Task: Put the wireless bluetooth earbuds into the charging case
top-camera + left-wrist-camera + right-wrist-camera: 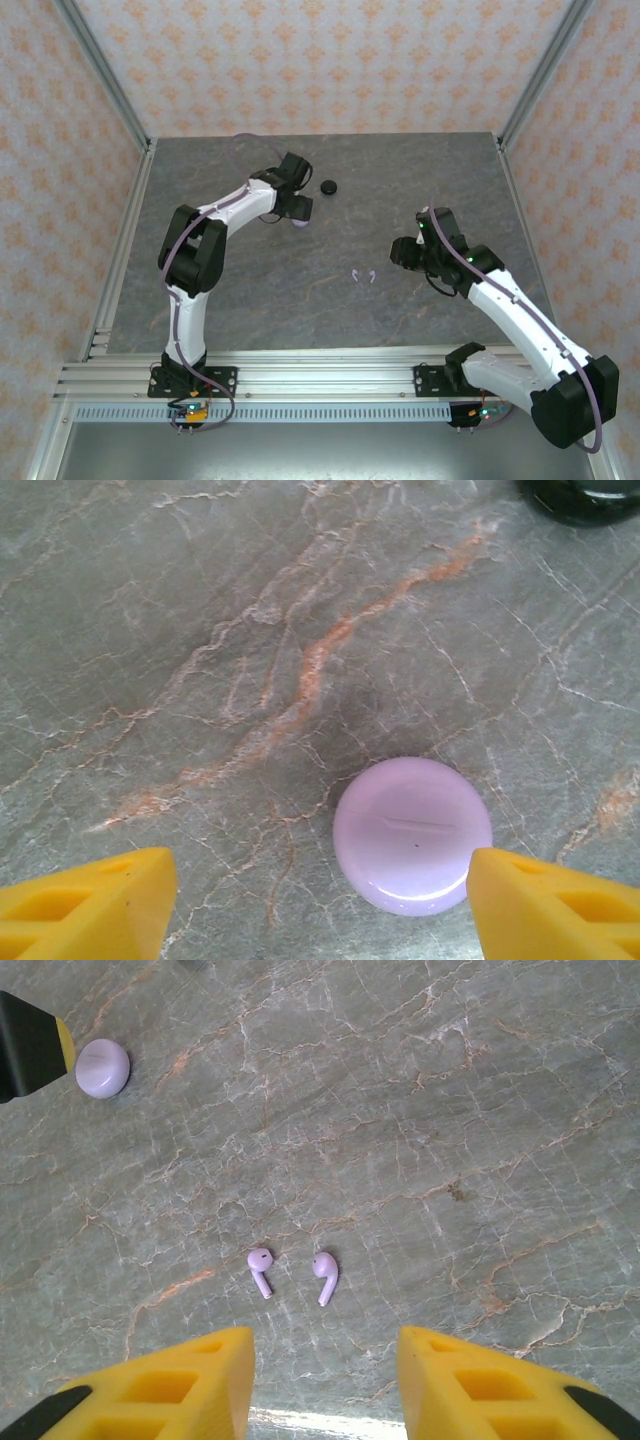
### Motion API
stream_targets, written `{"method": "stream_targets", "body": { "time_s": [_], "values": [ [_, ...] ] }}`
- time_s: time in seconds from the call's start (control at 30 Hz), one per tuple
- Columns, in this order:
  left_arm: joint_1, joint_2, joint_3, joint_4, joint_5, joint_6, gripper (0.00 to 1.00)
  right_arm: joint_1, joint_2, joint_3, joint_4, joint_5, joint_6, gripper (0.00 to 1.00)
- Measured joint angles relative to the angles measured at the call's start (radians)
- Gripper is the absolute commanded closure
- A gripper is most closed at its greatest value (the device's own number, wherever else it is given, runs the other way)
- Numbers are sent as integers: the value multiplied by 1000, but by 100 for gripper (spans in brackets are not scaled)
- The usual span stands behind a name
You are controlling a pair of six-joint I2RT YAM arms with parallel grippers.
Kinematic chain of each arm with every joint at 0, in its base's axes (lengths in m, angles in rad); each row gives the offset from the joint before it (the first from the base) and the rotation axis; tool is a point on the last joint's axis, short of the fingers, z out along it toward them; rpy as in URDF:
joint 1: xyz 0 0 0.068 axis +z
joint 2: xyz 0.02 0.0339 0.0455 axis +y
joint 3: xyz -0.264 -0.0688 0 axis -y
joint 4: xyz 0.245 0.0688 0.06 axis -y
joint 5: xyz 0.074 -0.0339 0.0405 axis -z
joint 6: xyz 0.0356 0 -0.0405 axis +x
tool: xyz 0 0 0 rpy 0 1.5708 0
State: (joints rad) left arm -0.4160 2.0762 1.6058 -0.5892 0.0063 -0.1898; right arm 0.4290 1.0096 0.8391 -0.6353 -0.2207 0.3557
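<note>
Two pale lavender earbuds (260, 1268) (325, 1275) lie side by side on the marble table, stems toward me; from above they are the lavender earbuds (364, 277) at mid-table. My right gripper (325, 1380) hovers open just short of them, nothing between its fingers. The round lavender charging case (412, 837) lies closed at the back. My left gripper (320, 910) is open over it, the case close to the right finger (555, 905). From above, the left gripper (298, 210) sits at the case (301, 223). The black pair is out of view.
A round black case (328, 186) lies just behind and right of the lavender one, its edge at the black case (585, 495) corner of the left wrist view. The right gripper (402, 252) is to the right of the earbuds. Patterned walls enclose the table.
</note>
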Motion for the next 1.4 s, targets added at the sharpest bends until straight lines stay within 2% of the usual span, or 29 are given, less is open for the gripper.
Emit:
{"method": "stream_targets", "body": {
  "time_s": [0.43,1.13,1.4],
  "values": [
    [-22,134,96,-31,12,16,22,0,-14,-3,0,16,0,55],
    [-23,174,140,-45,54,8,45,0,-16,-8,0,21,0,55],
    [-66,108,42,-33,54,-29,50,0,-14,-18,0,23,0,55]
  ]
}}
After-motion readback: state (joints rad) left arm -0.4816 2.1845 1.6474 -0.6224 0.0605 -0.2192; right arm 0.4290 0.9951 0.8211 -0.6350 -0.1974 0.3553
